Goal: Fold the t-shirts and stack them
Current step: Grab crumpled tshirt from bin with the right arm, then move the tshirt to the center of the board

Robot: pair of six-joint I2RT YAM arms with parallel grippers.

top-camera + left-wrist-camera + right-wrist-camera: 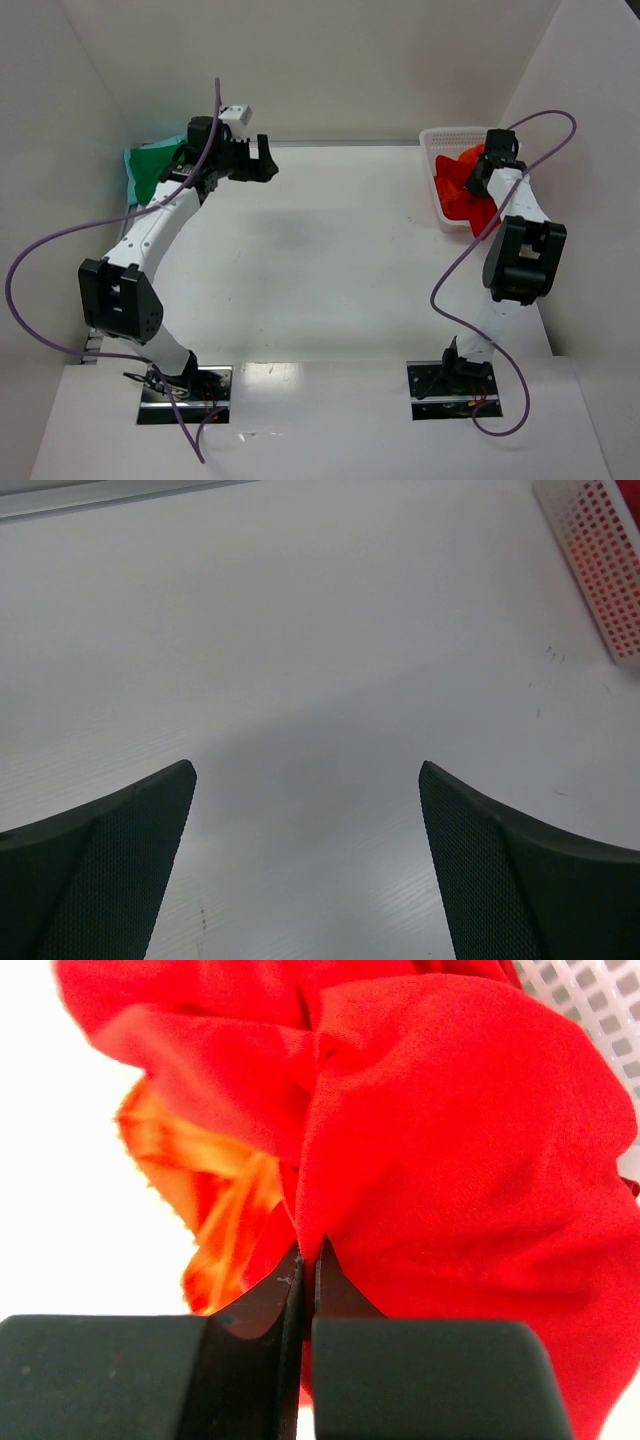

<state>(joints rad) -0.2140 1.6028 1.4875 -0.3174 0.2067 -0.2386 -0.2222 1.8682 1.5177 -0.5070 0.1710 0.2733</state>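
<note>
Seen from overhead, the right hand point(478, 178) reaches into the white plastic lattice basket point(436, 145) at the far right corner of the white surface point(330, 270), where the bright red cloth t-shirt point(458, 192) lies heaped. From there the arm hides how the fingers stand. The right wrist view fills that in: the right hand point(308, 1252) has its two black fingers pressed together, with a fold of the bright red cloth t-shirt point(450, 1140) pinched at their tips. It alone shows clearly a crumpled orange cloth t-shirt point(215, 1210) tucked behind and to the left of the red one, plus a patch of basket wall point(595, 1005) at upper right. Only the overhead view takes in the green cloth t-shirt point(152, 168), bunched at the far left corner and partly hidden by the left arm. The left hand point(262, 162) hangs near it over the surface. Its own wrist view shows the left hand point(308, 775) with fingers spread wide, only bare surface point(300, 630) between them, and the basket's lattice side point(600, 560) tinted red at upper right.
</note>
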